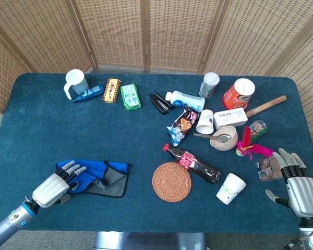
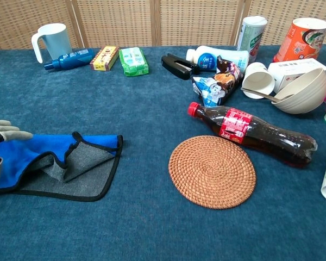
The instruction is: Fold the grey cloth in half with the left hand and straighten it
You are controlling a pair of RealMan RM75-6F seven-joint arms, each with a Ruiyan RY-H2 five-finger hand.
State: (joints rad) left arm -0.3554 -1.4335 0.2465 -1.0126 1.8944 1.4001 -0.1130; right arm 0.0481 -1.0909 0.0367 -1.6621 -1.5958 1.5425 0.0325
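The left hand (image 1: pixel 56 186) lies on the grey cloth (image 1: pixel 96 177) — fingers spread, holding nothing. The right hand (image 1: pixel 296 185) is held open above the table (image 1: pixel 36 130).

grey cloth (image 1: pixel 101 177) | blue side up, folded, corner flipped | table's near-left

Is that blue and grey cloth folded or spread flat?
Folded, untidily: the cloth lies doubled, blue side over grey, one corner turned back, left hand at its end.
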